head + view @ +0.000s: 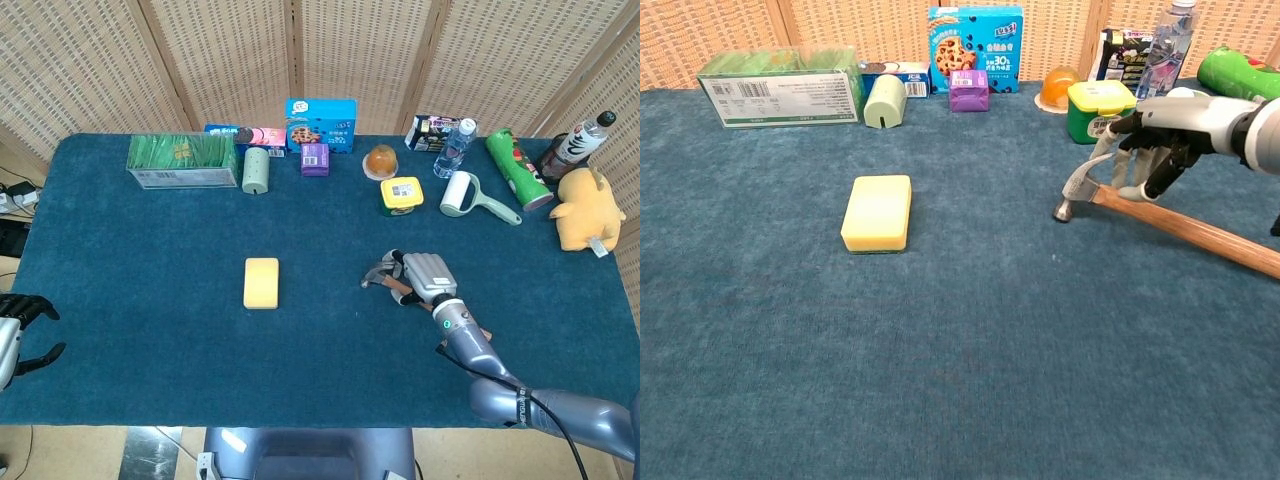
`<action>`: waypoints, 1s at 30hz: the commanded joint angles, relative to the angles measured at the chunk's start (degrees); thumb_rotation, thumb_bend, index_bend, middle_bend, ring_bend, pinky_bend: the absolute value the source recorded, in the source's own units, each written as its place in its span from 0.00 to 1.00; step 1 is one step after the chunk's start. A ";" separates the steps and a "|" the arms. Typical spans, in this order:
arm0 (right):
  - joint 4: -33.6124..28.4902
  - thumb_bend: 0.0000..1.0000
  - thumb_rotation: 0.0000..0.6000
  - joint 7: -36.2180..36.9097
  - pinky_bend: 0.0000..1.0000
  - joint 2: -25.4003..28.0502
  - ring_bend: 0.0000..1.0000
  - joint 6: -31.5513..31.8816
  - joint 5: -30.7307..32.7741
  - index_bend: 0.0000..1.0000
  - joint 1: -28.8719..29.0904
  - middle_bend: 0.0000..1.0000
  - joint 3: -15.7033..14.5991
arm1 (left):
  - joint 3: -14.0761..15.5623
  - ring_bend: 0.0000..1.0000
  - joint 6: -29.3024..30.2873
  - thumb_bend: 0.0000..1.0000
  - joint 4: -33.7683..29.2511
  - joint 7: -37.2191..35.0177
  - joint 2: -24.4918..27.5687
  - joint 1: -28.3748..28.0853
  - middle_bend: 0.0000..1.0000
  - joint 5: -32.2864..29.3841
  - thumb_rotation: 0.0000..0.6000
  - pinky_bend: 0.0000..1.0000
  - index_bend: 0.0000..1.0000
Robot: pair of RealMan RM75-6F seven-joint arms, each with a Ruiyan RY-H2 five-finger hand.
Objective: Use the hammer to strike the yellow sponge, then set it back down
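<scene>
The yellow sponge (261,282) (877,212) lies flat on the blue cloth, left of centre. The hammer (388,276) (1180,223) has a metal head and a wooden handle. My right hand (425,277) (1157,151) is opening around the handle just behind the head, and the hammer rests on the cloth, the head pointing toward the sponge, the handle end sloping down to the right. The hammer head is well to the right of the sponge. My left hand (22,330) hangs off the table's left edge, fingers apart, holding nothing.
Along the back edge stand a green box (182,160), a cookie box (321,124), a purple cube (315,158), a yellow-lidded tub (401,195), a lint roller (462,194), a green can (518,167), bottles and a yellow plush toy (586,209).
</scene>
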 commanded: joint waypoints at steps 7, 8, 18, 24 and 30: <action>-5.12 0.40 1.00 7.63 0.42 1.98 0.51 11.64 -10.39 0.43 -6.70 0.54 2.02 | -0.03 0.26 0.49 0.22 0.45 -0.21 -0.73 0.28 0.37 -0.14 1.00 0.19 0.45; -5.09 0.40 1.00 7.81 0.42 1.64 0.52 14.33 -12.25 0.45 -7.74 0.55 1.92 | -0.03 0.26 0.50 0.22 0.62 -0.23 -0.94 0.33 0.37 -0.26 1.00 0.19 0.45; -1.03 0.40 1.00 11.88 0.51 -0.57 0.58 27.55 -24.51 0.52 -13.94 0.63 0.68 | -0.13 0.26 0.59 0.23 1.40 -0.54 -1.91 0.51 0.37 -0.76 1.00 0.19 0.45; 2.43 0.40 1.00 8.92 0.53 0.02 0.60 32.69 -27.46 0.53 -18.30 0.63 -1.68 | -0.42 0.26 1.15 0.22 2.43 -1.31 -2.84 0.78 0.37 -1.10 1.00 0.19 0.45; 2.31 0.41 1.00 6.89 0.53 2.62 0.60 35.42 -27.76 0.54 -23.11 0.63 -4.01 | -0.64 0.26 1.34 0.22 4.77 -2.91 -4.44 1.00 0.37 -1.59 1.00 0.19 0.45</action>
